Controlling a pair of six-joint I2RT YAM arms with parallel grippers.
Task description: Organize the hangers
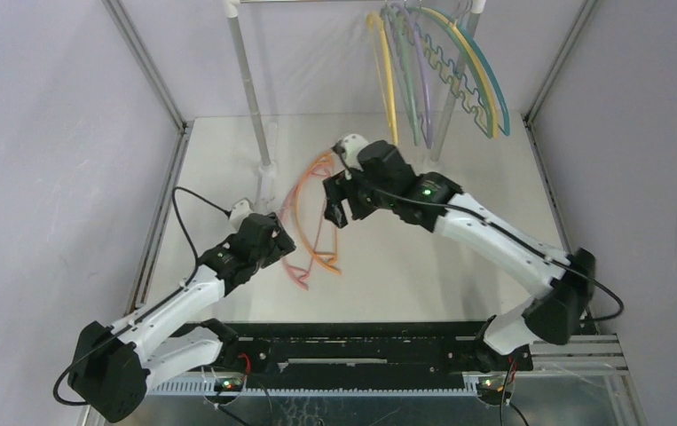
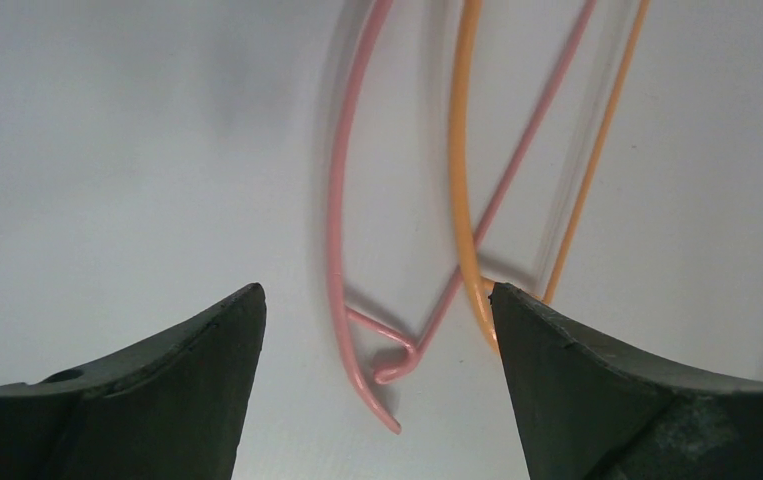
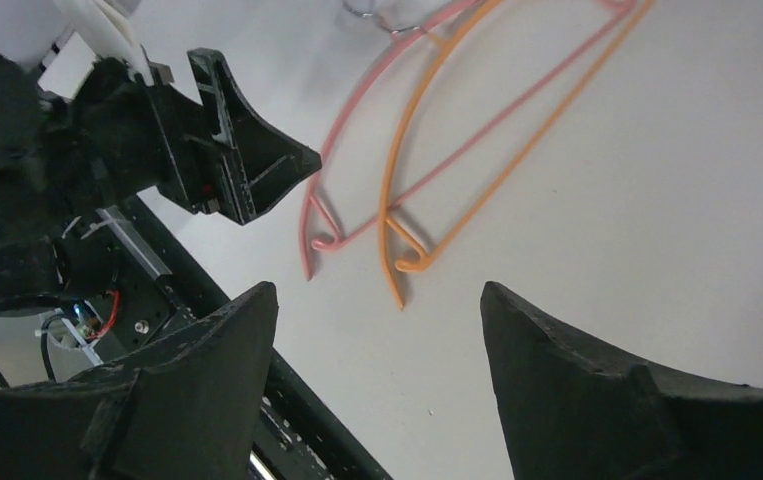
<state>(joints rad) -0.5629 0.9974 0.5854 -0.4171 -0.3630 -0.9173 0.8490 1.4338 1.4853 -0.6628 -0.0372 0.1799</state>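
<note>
Mid-table, left end effector (image 2: pixel 377 295) and right end effector (image 3: pixel 377 290), both open and empty, flank the hangers (image 2: pixel 333 200).

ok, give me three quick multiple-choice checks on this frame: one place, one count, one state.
1. Where are the pink hanger and orange hanger?
A) hung on the rail
B) flat on the table
C) in the right gripper

2. How many hangers lie on the table?
A) one
B) two
C) four

3. The left gripper is:
A) shut on the pink hanger
B) shut, empty
C) open, holding nothing

Answers:
1 B: both lie on the white surface between the arms.
2 B: only the pink and the orange; the other hangers hang from the rail.
3 C: its fingers stand wide apart above the hanger ends, gripping nothing.
</note>
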